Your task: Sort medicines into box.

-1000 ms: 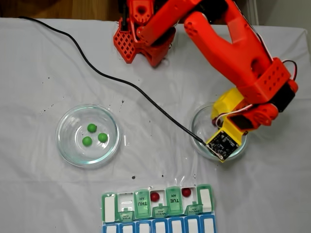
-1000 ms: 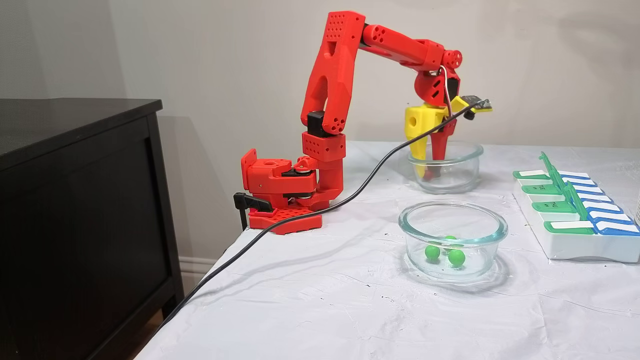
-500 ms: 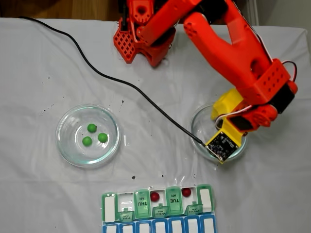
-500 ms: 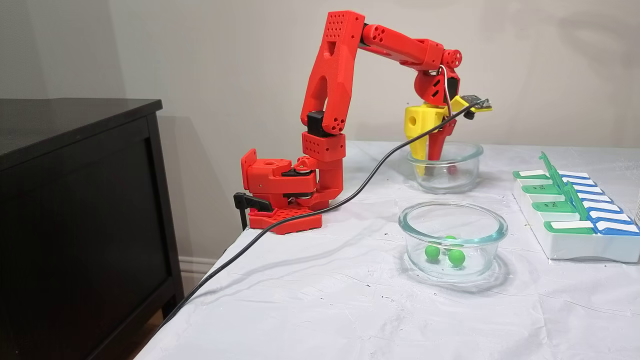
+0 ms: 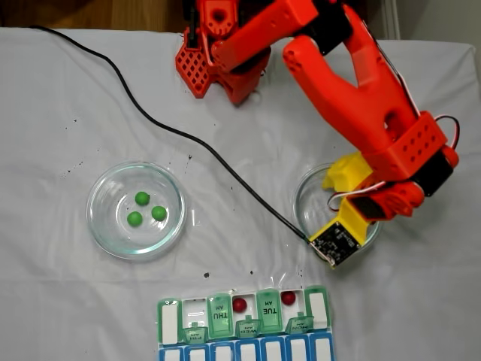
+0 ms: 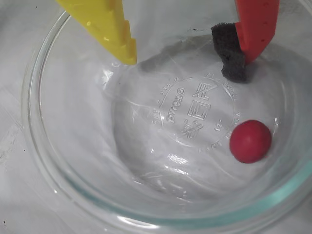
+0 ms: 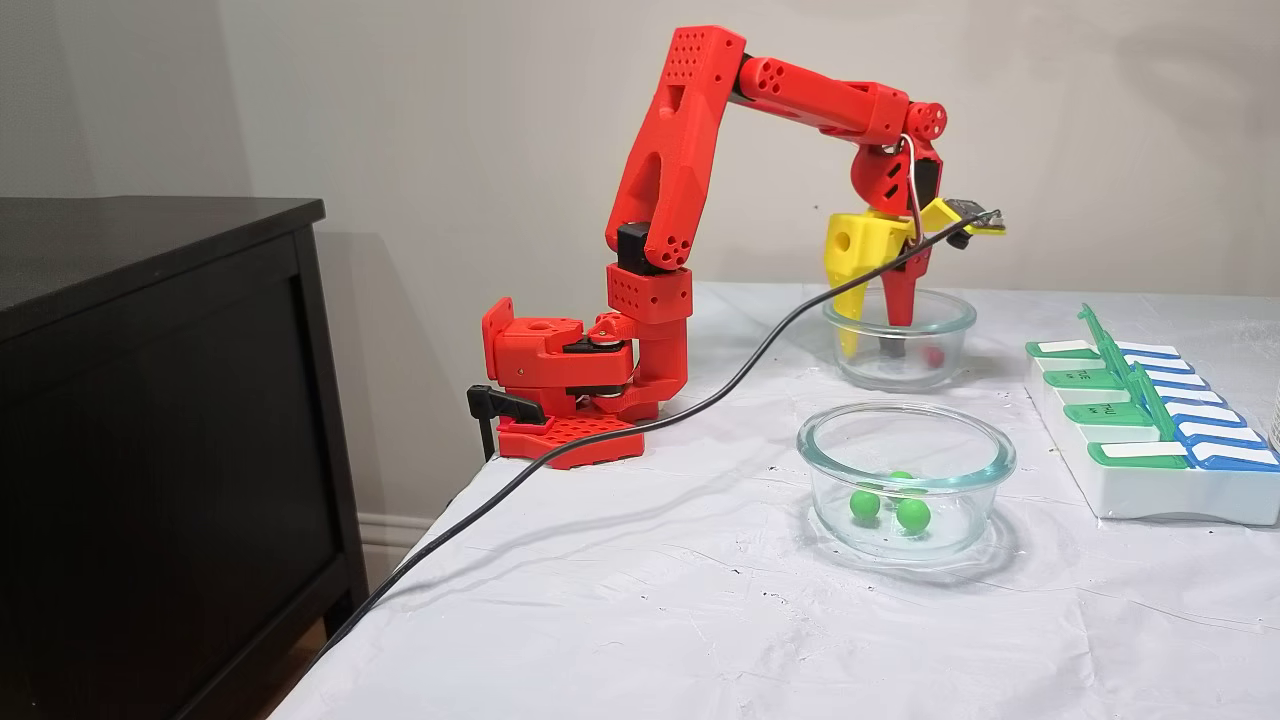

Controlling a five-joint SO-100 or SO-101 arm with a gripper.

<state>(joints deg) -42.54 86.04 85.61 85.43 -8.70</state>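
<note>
A white, slightly wrinkled cloth covers the counter [image 7: 640, 610], which stands against a plain beige wall beside a dark wooden cabinet [image 7: 150, 420]. The yellow-and-red end effector [image 6: 187, 66] hangs released, empty, inside a round clear glass dish [image 6: 44, 161]; one dark red ball [image 6: 250, 141] lies just beside its red finger, seemingly untouched. Three bright green balls [image 5: 143, 209] sit in another glass dish [image 5: 101, 226]. Two red balls [image 5: 240, 304] lie in the flat green-lidded pill organizer [image 5: 169, 320].
</note>
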